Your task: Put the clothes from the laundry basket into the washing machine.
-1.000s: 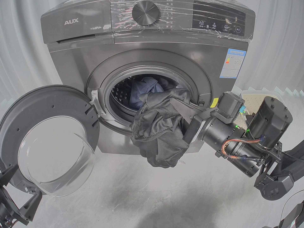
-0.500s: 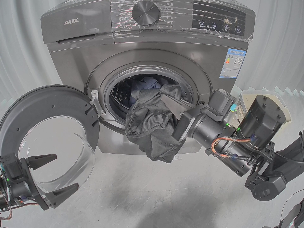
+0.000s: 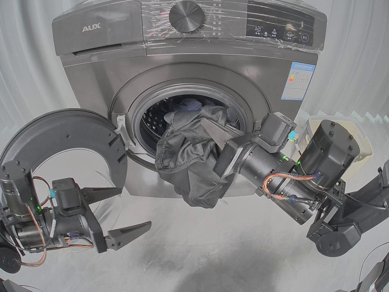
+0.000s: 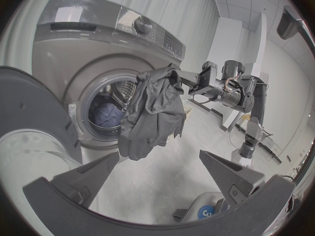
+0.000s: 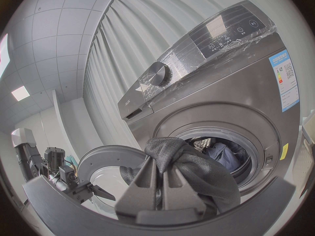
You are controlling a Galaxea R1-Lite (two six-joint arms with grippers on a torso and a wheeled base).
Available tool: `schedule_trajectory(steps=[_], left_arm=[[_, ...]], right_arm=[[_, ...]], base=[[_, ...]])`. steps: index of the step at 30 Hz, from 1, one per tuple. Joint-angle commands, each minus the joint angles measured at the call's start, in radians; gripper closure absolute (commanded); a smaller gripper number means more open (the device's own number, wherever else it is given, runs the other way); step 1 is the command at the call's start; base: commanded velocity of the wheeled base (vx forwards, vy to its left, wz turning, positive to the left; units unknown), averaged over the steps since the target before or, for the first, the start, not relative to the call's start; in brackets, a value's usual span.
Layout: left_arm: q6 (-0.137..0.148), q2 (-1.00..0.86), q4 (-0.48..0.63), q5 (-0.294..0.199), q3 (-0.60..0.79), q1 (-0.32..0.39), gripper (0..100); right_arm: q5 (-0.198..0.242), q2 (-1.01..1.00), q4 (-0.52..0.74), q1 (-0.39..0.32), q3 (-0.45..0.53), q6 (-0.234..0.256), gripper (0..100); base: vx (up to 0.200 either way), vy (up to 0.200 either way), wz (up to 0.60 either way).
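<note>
The grey washing machine [image 3: 101, 78] stands in front of me with its round door [image 3: 60, 142] swung open to the left. My right gripper [image 3: 210, 127] is shut on a dark grey garment [image 3: 188, 155] at the drum opening; the cloth hangs down over the lower rim. A blue garment [image 3: 187, 103] lies inside the drum behind it. In the right wrist view the right gripper [image 5: 159, 167] pinches the dark grey garment [image 5: 203, 174] before the drum. My left gripper [image 3: 121, 209] is open low on the left, in front of the door. The left wrist view shows its fingers [image 4: 229, 171] spread with nothing between them, and the dark grey garment [image 4: 151, 112] farther off.
A cream laundry basket [image 3: 356, 132] sits on the floor right of the machine, mostly behind my right arm. Pale curtains hang behind. The grey floor [image 3: 194, 248] in front of the machine is bare.
My right gripper has barely moved, still holding the dark grey garment at the drum opening. My left arm has come farther into the head view from the lower left, its gripper open.
</note>
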Motion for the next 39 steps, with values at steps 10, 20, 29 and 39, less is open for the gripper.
schedule_trajectory(steps=[10, 20, 29, 39], left_arm=[[-0.130, 0.265, -0.123, 0.005, -0.109, -0.100, 0], [-0.154, 0.346, -0.127, 0.023, -0.160, -0.141, 0], [-0.194, 0.435, -0.143, 0.062, -0.221, -0.179, 0], [-0.225, 0.573, -0.265, 0.102, -0.284, -0.183, 0]], right_arm=[[-0.003, 0.034, -0.006, 0.001, -0.012, 0.000, 100], [-0.003, 0.035, -0.006, 0.002, -0.018, 0.000, 100], [-0.003, 0.037, -0.006, 0.002, -0.018, -0.002, 100], [-0.003, 0.037, -0.006, 0.004, -0.017, -0.002, 100]], base=[[0.000, 0.000, 0.00], [0.000, 0.000, 0.00], [0.000, 0.000, 0.00], [0.000, 0.000, 0.00]])
